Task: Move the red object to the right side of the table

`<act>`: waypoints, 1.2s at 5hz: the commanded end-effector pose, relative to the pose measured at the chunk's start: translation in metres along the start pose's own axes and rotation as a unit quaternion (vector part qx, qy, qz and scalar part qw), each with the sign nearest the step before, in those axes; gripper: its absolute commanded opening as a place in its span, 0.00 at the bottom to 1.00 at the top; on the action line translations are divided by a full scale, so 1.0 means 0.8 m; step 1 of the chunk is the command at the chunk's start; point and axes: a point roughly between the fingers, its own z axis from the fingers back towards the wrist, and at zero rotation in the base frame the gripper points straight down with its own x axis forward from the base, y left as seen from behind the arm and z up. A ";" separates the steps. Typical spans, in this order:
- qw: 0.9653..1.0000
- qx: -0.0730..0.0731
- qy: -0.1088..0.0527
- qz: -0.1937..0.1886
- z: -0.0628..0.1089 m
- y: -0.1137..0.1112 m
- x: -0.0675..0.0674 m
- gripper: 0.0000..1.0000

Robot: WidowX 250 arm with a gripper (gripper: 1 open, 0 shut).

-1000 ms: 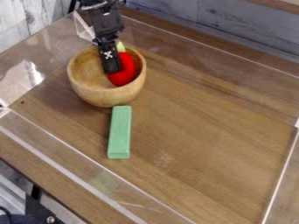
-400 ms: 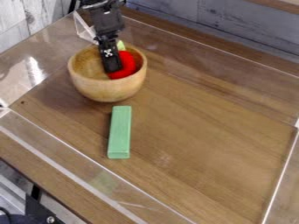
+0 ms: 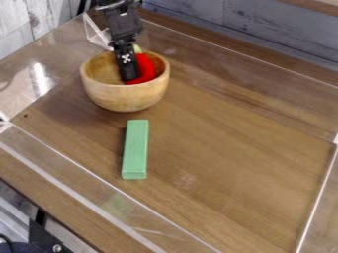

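Across the table (image 3: 238,148), ringed by low clear walls, the wooden bowl (image 3: 126,91) sits far left, a green block (image 3: 136,148) lying just in front of it. Inside the bowl, the red object (image 3: 148,66) is half hidden by the gripper (image 3: 128,67). Its narrowly parted black fingers press against the fruit; a firm grip cannot be confirmed. Above the bowl, the arm angles steeply down, cut off at the frame's top.

Red object (image 3: 148,67) inside wooden bowl (image 3: 126,94), far-left on table (image 3: 238,148).
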 end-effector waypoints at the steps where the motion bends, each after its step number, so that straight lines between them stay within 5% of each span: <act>1: 1.000 -0.004 -0.002 0.016 -0.002 -0.011 0.004 0.00; 3: 0.999 -0.003 -0.014 0.044 0.005 -0.032 0.015 0.00; 6: 0.999 -0.016 -0.024 0.035 0.019 -0.036 0.049 0.00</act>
